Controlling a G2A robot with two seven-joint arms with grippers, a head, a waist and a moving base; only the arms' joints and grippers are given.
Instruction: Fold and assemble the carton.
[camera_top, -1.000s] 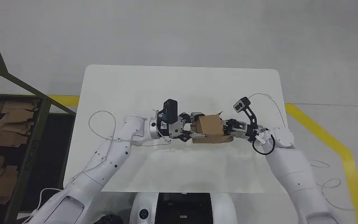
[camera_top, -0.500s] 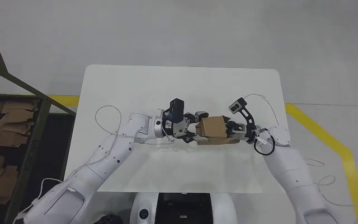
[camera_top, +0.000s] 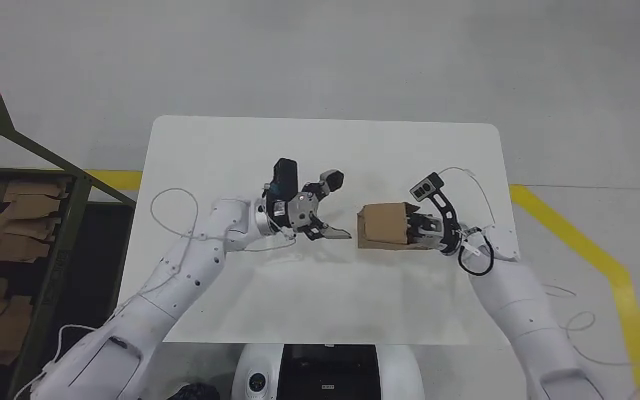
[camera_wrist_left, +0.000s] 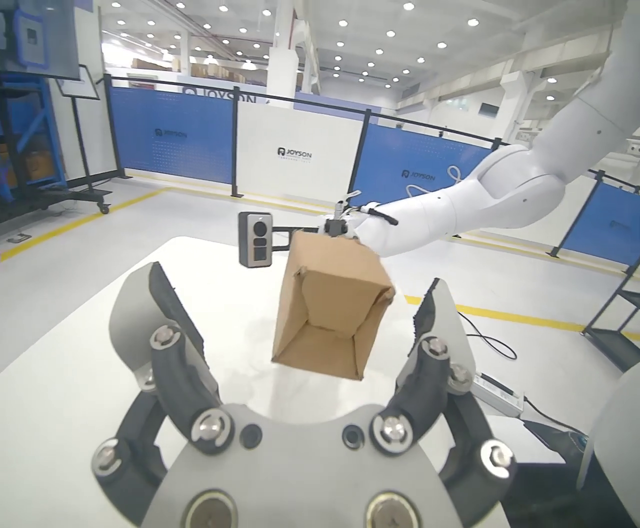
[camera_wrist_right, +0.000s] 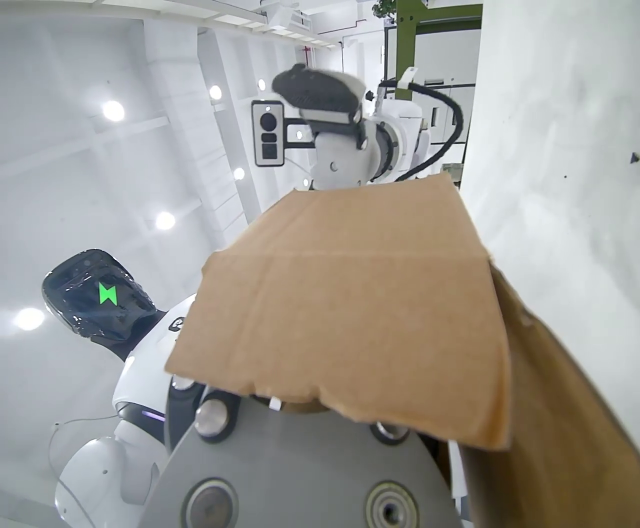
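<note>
Top view has the brown carton over the middle of the white counter, and the right hand holds it by the end that faces away from the other arm. The left hand is beside the carton's other end, apart from it, with a strip of bare counter between them. Its two dark-padded fingers are spread wide and hold nothing.

A second ago, and half a second ago, the left hand was pressed up against that end of the carton. Since then it has drawn back and its fingers have opened. The carton has shifted a little toward the right arm and is now gripped by the right hand alone.

From the left wrist camera, the carton's open end faces the left hand. Its walls stand squared into a box, and a flap is folded across the inside at the far end. The carton sits tilted, and its lower edge is clear of the counter.

From the right wrist camera, a carton flap lies over the right hand's base and hides its fingers.
</note>
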